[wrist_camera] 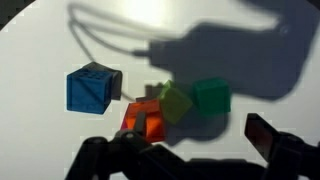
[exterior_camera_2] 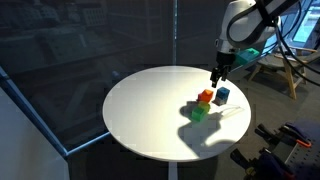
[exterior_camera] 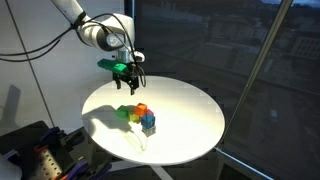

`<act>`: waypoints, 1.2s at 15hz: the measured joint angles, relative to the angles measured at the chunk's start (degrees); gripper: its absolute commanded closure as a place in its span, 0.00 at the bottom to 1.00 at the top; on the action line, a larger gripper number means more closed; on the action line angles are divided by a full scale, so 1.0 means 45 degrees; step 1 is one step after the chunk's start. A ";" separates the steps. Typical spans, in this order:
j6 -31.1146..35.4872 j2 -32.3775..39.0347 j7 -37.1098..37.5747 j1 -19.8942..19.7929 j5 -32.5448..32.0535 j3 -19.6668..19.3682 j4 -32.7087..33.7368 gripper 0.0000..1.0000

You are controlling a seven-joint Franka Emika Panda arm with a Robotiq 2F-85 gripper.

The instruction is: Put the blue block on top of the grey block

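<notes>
The blue block (wrist_camera: 90, 88) sits at one end of a tight cluster of cubes on the round white table (wrist_camera: 40, 140). In an exterior view the blue block (exterior_camera: 148, 120) seems to rest on a paler cube, the grey block (exterior_camera: 149, 129). The grey block is partly hidden in the wrist view. The blue block also shows in the other exterior view (exterior_camera_2: 222, 95). My gripper (wrist_camera: 185, 150) is open and empty. It hangs above the table, up and back from the cluster, and touches no cube, as both exterior views show (exterior_camera: 126, 80) (exterior_camera_2: 216, 76).
An orange cube (wrist_camera: 145, 118), a yellow cube (wrist_camera: 175, 102) and a green cube (wrist_camera: 211, 97) lie pressed together beside the blue block. The table edge (exterior_camera: 215, 135) curves round close by. Dark glass walls stand behind, and equipment sits near the floor (exterior_camera: 30, 150).
</notes>
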 measured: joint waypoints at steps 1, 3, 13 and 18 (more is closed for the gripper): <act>0.0000 -0.0095 0.0045 0.0058 0.0099 0.0052 -0.0106 0.00; 0.0000 -0.0317 0.0167 0.0196 0.0275 0.0155 -0.0338 0.00; 0.0023 -0.1513 0.2017 0.0909 0.0309 0.0684 -0.1427 0.00; 0.0030 -0.1558 0.2131 0.0937 0.0307 0.0720 -0.1520 0.00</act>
